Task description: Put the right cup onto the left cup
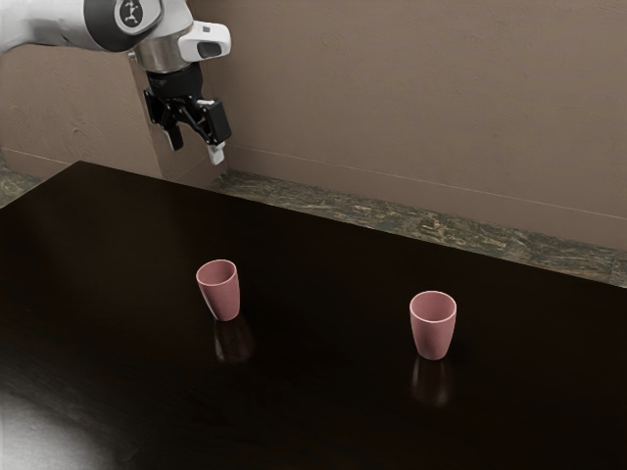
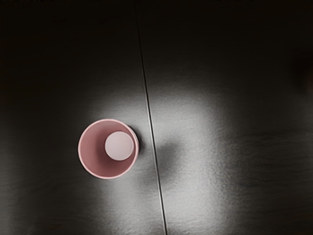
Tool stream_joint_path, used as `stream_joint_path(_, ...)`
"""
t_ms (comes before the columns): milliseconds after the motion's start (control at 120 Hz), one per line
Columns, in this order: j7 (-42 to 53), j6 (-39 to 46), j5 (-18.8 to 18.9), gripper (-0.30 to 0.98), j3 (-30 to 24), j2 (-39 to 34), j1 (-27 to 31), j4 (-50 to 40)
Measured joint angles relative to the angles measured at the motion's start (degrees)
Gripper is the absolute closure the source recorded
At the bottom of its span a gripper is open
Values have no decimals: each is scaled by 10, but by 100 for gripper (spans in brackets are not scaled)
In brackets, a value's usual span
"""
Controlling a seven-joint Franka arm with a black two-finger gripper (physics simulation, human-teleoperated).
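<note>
High above the table's far edge, my gripper (image 1: 197, 147) hangs with its two fingers spread apart and nothing between them. A pink cup (image 1: 223, 298) stands upright on the table toward the exterior view's left. Another pink cup (image 1: 432, 335), also upright, stands toward the exterior view's right, well apart from the first. Both are farther toward that view's right than my hand and lower than it. From above, the wrist view looks into one pink cup (image 2: 92, 152) with a pale round bottom; I cannot tell for certain which of the two it is.
The dark, glossy table (image 1: 323, 401) carries reflections of both cups. Beyond its far edge are a stone-patterned floor (image 1: 470, 240) and a brown wall (image 1: 421, 108). A thin straight seam (image 2: 151, 125) runs across the tabletop beside the cup in the wrist view.
</note>
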Motion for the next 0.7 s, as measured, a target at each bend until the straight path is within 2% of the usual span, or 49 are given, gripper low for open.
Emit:
stream_joint_path(275, 4, 3, -2, 0, -2, 2, 1, 1)
stream_joint_path(350, -5, 4, -4, 0, -26, 13, 12, 4)
stream_joint_path(483, -39, 17, -7, 0, -77, 49, -1, 13)
stream_joint_path(592, -70, 33, -7, 0, -121, 103, -5, 46)
stream_joint_path(700, -103, 42, -7, 0, -136, 154, -20, 89)
